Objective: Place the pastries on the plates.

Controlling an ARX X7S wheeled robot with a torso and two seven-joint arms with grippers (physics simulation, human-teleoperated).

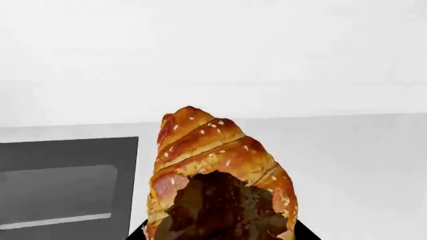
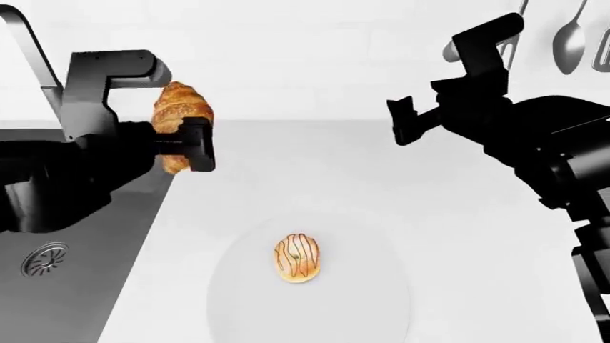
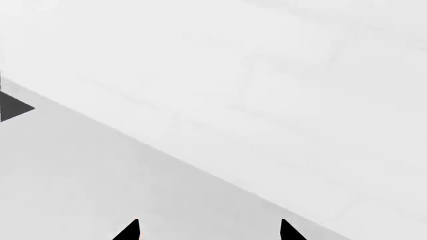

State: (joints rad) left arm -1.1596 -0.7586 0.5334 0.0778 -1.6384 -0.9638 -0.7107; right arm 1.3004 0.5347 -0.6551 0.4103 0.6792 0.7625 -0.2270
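The left gripper [image 2: 186, 146] is closed around the croissant [image 2: 181, 107] and holds it in the air beside the sink [image 2: 67, 286]. The right gripper [image 3: 208, 231] has its jaws apart and carries nothing. The bun [image 2: 298, 257] lies on a white plate [image 2: 362, 300] on the counter.

From my head camera, the plate [image 2: 310, 286] lies near me at the middle of the counter [image 2: 458, 214], and the drizzled bun [image 2: 298, 257] sits on it, a little toward its far side. The sink [image 2: 67, 264] is sunk into the counter to the plate's left, with its drain [image 2: 44, 259] at the near left. My left gripper [image 2: 186, 146] is up above the sink's far right edge, left of and behind the plate, with the croissant [image 2: 181, 114] clamped in it, clear of the counter. My right gripper [image 2: 410, 121] hangs over the far right counter, well apart from the plate. Utensils [image 2: 570, 36] hang on the wall behind, at the far right.
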